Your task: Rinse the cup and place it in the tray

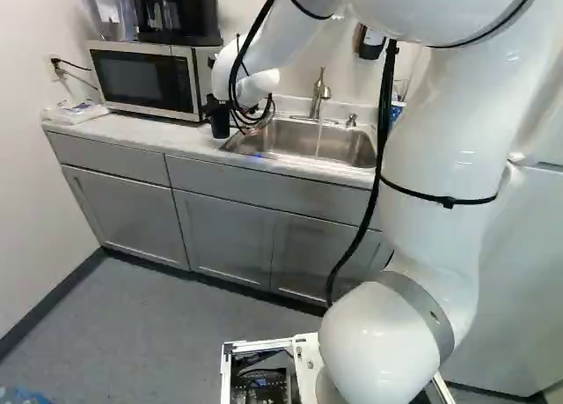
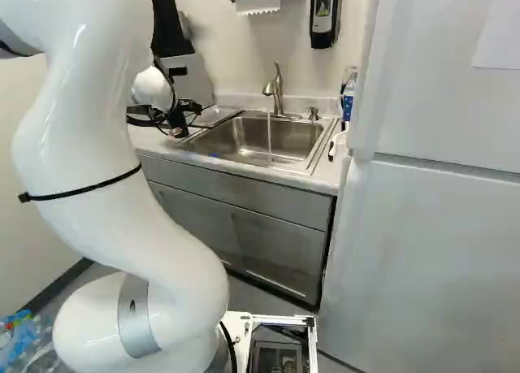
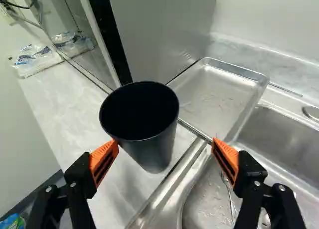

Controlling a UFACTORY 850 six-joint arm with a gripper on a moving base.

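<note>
Matt-black tapered cup (image 3: 147,126) observed upright on the pale marbled desk (image 3: 60,104) beside the stainless-steel sink (image 3: 291,139), black two-fingered pincer (image 3: 165,143) spread about it off-centre; uneven closing could tip it towards the shallow rectangular metal tray (image 3: 219,97).

base views behind arm (image 1: 440,157), sharing sink (image 1: 290,140), wrist view nearer, downward

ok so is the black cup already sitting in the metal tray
No, the black cup stands on the countertop beside the metal tray.
</note>
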